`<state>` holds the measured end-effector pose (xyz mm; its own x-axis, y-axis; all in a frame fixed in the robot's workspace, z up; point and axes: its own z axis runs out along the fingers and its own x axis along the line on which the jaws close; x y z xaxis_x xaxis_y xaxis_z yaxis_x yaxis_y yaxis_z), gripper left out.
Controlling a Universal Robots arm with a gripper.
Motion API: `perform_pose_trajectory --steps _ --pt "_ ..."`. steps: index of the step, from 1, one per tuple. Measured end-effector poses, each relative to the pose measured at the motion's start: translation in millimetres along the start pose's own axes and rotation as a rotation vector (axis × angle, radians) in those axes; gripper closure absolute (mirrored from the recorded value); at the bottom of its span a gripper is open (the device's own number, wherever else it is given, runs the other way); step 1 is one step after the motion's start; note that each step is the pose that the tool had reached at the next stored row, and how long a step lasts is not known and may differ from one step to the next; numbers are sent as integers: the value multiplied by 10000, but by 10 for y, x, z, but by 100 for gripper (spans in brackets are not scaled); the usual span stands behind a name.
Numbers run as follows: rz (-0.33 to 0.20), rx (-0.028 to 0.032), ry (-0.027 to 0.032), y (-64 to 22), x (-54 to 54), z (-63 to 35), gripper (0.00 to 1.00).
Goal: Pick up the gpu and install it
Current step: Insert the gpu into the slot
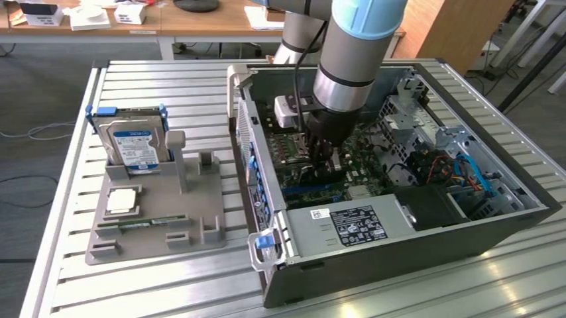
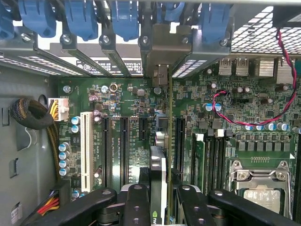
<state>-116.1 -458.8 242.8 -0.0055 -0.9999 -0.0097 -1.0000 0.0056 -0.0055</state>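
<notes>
My gripper reaches down into the open computer case, over the green motherboard. Its black fingers are shut on the gpu, which the wrist view shows edge-on as a thin card between them. The card stands upright among the black expansion slots, and its metal bracket lies against the case's rear slot openings under the blue clips. In the exterior view the gpu is a dark piece just below the fingers, low against the board.
A grey fixture on the slatted table at the exterior view's left holds a silver hard drive, a square chip and a memory stick. The power supply, blue cables and a red-black wire crowd the case.
</notes>
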Motion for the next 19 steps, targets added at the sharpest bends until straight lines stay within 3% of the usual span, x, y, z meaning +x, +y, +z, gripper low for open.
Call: perform_pose_trajectory --steps 19 --pt "0 3 0 36 0 3 73"
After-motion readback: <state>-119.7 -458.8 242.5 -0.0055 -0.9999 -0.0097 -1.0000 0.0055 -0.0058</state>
